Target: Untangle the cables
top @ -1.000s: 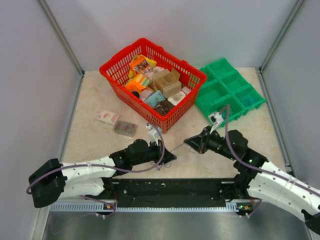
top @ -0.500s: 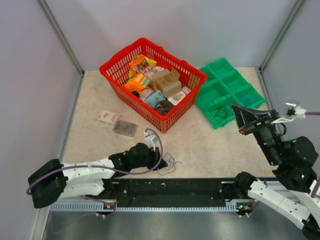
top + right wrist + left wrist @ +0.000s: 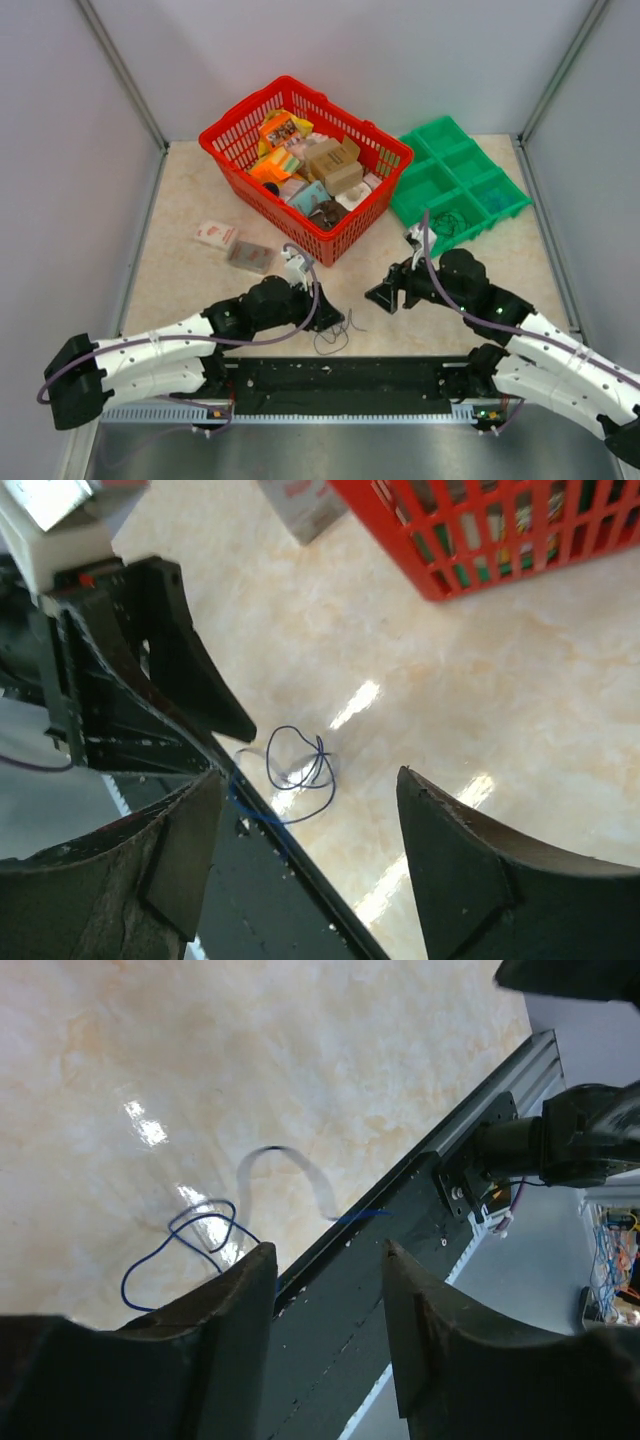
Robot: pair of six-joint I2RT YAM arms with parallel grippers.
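I see cables [image 3: 335,335] loose lower centre, by left gripper [image 3: 328,1260], wide, empty; right gripper [image 3: 310,780] wide, empty; red basket [image 3: 275,205] full of boxes [image 3: 335,160] upper centre; green tray [image 3: 470,160] upper right, dark wire [image 3: 448,218] inside

Pale grey walls [image 3: 350,50] close the space in on three sides, with slanting metal posts [image 3: 120,70] at the back corners. The tabletop [image 3: 190,285] is glossy, marbled beige, showing bright spots of reflected light [image 3: 360,702]. A black rail [image 3: 340,385] runs along its near edge.
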